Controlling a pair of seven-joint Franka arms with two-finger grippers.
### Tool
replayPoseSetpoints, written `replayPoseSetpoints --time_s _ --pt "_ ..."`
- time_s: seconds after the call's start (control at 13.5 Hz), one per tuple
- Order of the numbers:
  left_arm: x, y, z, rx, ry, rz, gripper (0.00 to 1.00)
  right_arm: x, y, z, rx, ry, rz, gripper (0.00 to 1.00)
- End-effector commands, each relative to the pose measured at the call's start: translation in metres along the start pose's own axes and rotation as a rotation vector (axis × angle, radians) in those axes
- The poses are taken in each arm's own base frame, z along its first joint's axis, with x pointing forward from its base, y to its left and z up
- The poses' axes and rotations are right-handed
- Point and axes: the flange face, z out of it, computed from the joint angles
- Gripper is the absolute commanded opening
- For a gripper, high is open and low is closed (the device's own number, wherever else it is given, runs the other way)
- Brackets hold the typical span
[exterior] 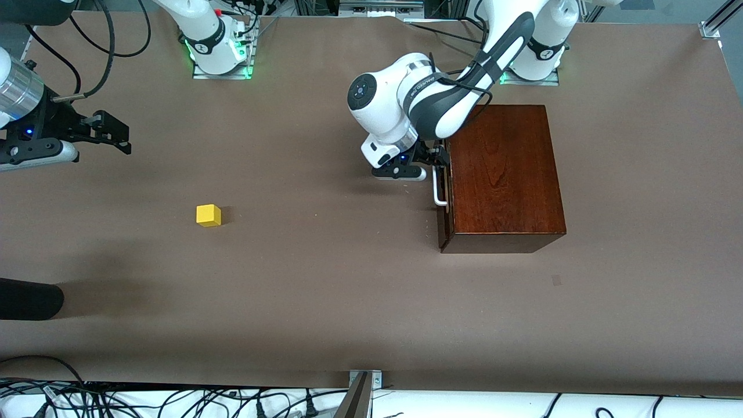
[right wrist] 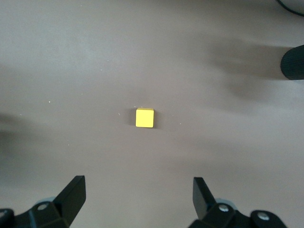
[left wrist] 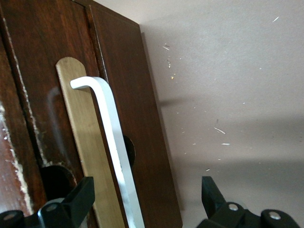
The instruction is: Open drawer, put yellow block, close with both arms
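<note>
The dark mahogany box (exterior: 505,174) stands toward the left arm's end of the table. Its drawer (exterior: 444,197) is shut, with the white bar handle (exterior: 439,188) facing the right arm's end. My left gripper (exterior: 436,159) is open at the handle. In the left wrist view the handle (left wrist: 111,137) runs between the two fingers of the left gripper (left wrist: 145,199), neither touching it. The yellow block (exterior: 208,215) lies on the table toward the right arm's end. My right gripper (exterior: 119,134) is open and empty in the air. In the right wrist view, the right gripper (right wrist: 138,194) looks down on the block (right wrist: 145,118).
A black cylinder (exterior: 29,299) pokes in at the right arm's end, nearer to the front camera than the block; it also shows in the right wrist view (right wrist: 292,61). A brass plate (left wrist: 80,133) sits under the handle. Brown table (exterior: 325,278) lies between block and box.
</note>
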Motion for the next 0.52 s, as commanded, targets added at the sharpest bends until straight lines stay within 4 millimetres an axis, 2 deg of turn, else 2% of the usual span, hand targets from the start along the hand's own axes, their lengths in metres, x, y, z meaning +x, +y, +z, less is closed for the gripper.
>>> replayPoseSetpoints --time_s 0.0,0.3,0.44 --pt "0.001 0.012 0.021 0.044 0.009 0.0 1.0 -0.003 0.002 -0.004 -0.012 -0.002 -0.007 1.0" --pt "0.003 0.033 0.041 0.004 0.015 -0.004 1.0 -0.003 0.002 -0.004 -0.011 -0.001 -0.006 1.0" --pt "0.003 0.04 0.039 -0.024 0.035 -0.009 1.0 -0.002 0.002 -0.004 -0.011 0.0 -0.006 1.0"
